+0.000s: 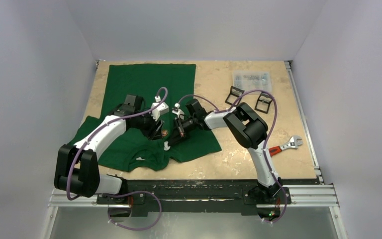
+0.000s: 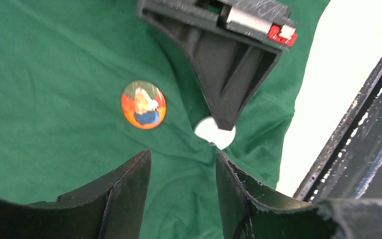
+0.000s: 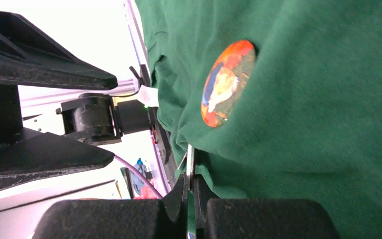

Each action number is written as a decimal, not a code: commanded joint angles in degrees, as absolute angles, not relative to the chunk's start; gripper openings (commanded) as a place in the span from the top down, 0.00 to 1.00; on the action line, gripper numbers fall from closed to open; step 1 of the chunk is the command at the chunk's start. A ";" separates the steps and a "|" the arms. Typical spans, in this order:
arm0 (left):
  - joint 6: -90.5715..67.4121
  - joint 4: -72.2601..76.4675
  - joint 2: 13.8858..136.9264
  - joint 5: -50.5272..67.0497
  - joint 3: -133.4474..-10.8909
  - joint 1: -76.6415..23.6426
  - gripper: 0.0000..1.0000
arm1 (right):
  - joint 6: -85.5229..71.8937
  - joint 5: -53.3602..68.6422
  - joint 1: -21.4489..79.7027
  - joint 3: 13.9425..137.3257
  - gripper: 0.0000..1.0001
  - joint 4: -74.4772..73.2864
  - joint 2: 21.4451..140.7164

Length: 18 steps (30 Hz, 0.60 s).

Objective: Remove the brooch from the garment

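The dark green T-shirt (image 1: 149,84) lies on the left half of the table, its neck toward the near edge. A round orange brooch (image 1: 163,133) with a small figure on it sits on the chest; it also shows in the left wrist view (image 2: 143,104) and the right wrist view (image 3: 227,83). My left gripper (image 1: 155,130) is open and empty, its fingers (image 2: 124,194) just above the cloth (image 2: 54,74) near the brooch. My right gripper (image 1: 171,142) is shut on a thin white disc (image 2: 214,132) at the bunched shirt edge (image 3: 328,124); the disc is edge-on (image 3: 190,159) with a wire pin beside it.
A clear plastic box (image 1: 251,79) stands at the back right. Two small black frames (image 1: 234,94) (image 1: 263,102) lie in front of it. A red-handled wrench (image 1: 284,146) lies at the right. The table's near edge and black rail (image 1: 204,185) are some way in front of the grippers.
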<state>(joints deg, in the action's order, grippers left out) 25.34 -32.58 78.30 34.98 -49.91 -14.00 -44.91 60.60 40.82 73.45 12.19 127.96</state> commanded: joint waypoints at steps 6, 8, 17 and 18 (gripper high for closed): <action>16.62 -40.18 75.77 30.16 -50.81 -15.62 0.50 | -44.96 58.04 40.59 74.53 1.00 6.51 122.66; 16.78 -41.58 76.66 28.94 -51.31 -17.80 0.50 | -46.04 58.38 40.60 74.61 1.00 7.00 122.63; 15.29 -43.25 81.32 24.46 -52.72 -21.53 0.51 | -47.19 58.85 40.41 75.45 1.00 6.68 122.70; 14.70 -43.01 81.49 24.25 -52.80 -21.68 0.51 | -47.20 58.88 40.42 75.49 1.00 6.54 122.72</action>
<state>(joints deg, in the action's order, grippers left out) 17.04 -42.81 80.68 26.35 -50.15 -20.58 -46.48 58.87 40.71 73.47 7.01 125.23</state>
